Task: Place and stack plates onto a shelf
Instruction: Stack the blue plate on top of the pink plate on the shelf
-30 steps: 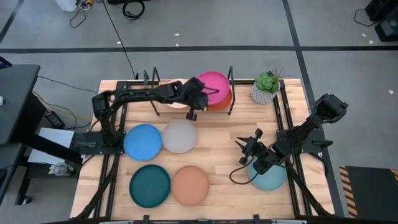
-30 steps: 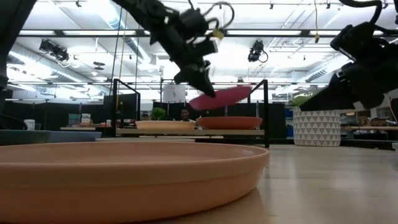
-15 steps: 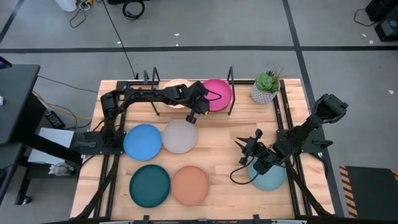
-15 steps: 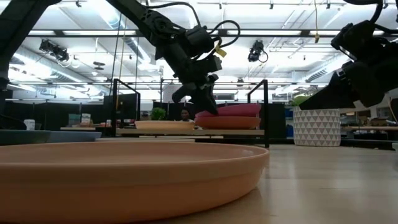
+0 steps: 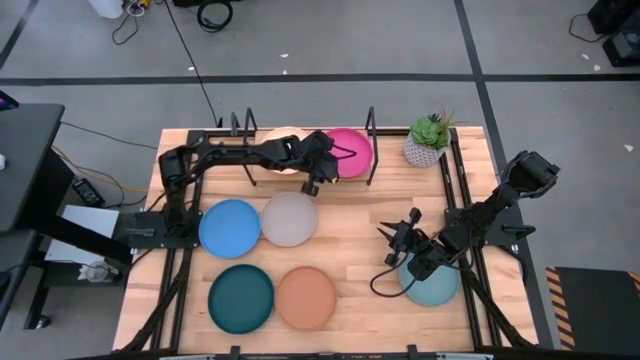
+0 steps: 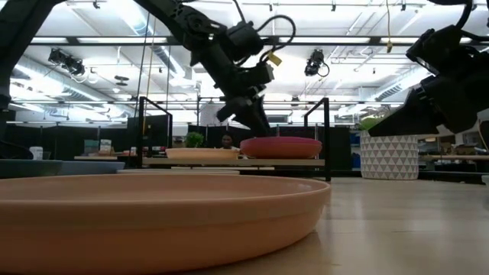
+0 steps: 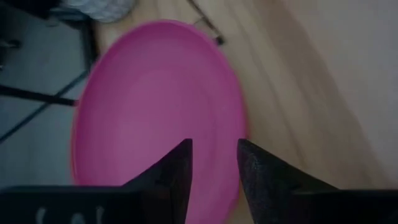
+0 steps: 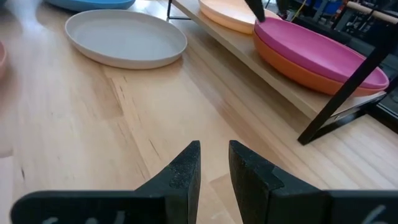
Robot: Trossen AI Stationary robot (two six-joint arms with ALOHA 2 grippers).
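The pink plate (image 5: 352,150) lies flat on the orange plate (image 8: 298,71) at the right end of the shelf (image 6: 199,162). A cream plate (image 5: 283,136) lies on the shelf's left half. My left gripper (image 7: 213,162) is open just above the pink plate's left rim (image 6: 248,142), slanting down at it. I cannot tell whether a fingertip still rests on that rim. My right gripper (image 8: 214,155) is open and holds nothing. It hovers at the table's right, above the light blue plate (image 5: 436,285), and points toward the shelf.
Blue (image 5: 229,228), grey (image 5: 289,218), dark teal (image 5: 240,298) and tan (image 5: 306,297) plates lie on the table in front of the shelf. A potted plant (image 5: 428,140) stands at the far right. Black upright frames (image 5: 371,135) stand at the shelf's ends.
My left gripper has gone down toward the shelf with the pink plate. The plate hung tilted above the orange plate a second ago and now lies flat on it. The gripper has let go of the rim and stands just above it.
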